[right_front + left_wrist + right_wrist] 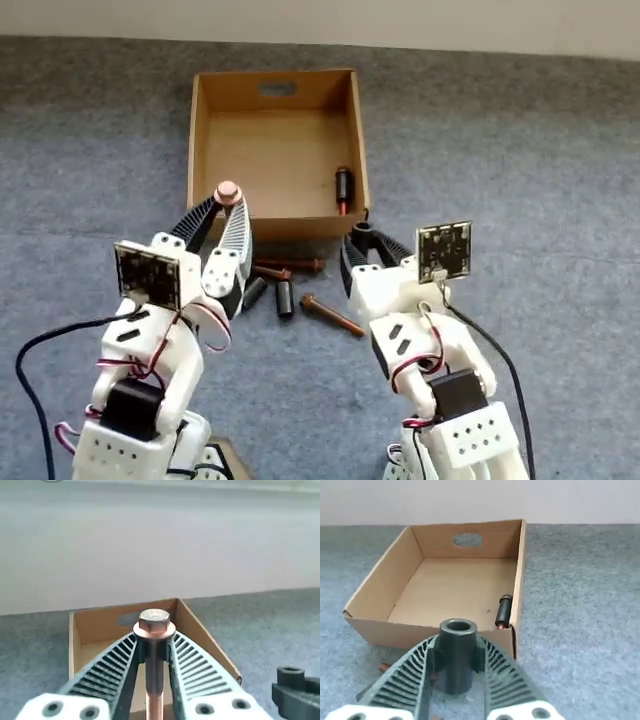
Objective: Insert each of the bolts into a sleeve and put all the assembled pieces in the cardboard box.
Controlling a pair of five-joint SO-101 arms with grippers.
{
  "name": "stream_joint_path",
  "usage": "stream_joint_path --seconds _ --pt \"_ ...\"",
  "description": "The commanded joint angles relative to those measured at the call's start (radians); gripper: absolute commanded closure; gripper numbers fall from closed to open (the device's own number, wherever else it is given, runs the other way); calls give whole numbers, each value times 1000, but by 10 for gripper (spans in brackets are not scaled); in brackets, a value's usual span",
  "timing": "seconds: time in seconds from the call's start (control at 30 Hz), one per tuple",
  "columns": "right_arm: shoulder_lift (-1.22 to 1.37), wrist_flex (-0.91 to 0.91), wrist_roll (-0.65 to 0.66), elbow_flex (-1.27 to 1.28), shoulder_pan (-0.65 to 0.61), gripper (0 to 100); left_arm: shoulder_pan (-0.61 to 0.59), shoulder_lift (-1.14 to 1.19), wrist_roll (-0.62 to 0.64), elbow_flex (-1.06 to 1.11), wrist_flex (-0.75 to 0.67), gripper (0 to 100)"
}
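Bright, even, diffuse light throughout, casting only faint, soft shadows.

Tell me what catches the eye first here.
The left gripper holds a bolt upright, head up, in front of the box. The right gripper holds a black sleeve upright, its bore facing up. One assembled piece lies in the box against the wall nearer the right arm, and loose bolts and sleeves lie between the arms.
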Motion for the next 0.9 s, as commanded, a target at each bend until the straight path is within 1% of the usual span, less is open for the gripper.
stream_joint_path --seconds 0.0,0.1,0.27,0.43,0.53,0.63,0.73,0.77,0.87 --pt "-12 -105 -12 27 -4 993 33 -19 8 45 -181 992" --pt "-12 -163 -12 58 -7 993 90 -19 8 70 -235 992" --pt "-13 -171 -18 58 -7 993 185 -15 8 38 -239 992" --pt "-19 -171 -20 54 -8 993 236 -12 8 -25 -238 992" --pt "-111 -168 -20 68 -8 993 251 -10 8 -61 -238 992" --pt "-269 -156 -9 127 -7 993 254 -8 8 -113 -238 992" --pt "-415 -148 52 191 -7 993 254 -4 11 -145 -233 992" --pt "-440 -148 60 202 -7 993 255 12 11 -151 -233 992" --pt "-409 -151 61 206 -7 993 280 104 11 -174 -239 992"
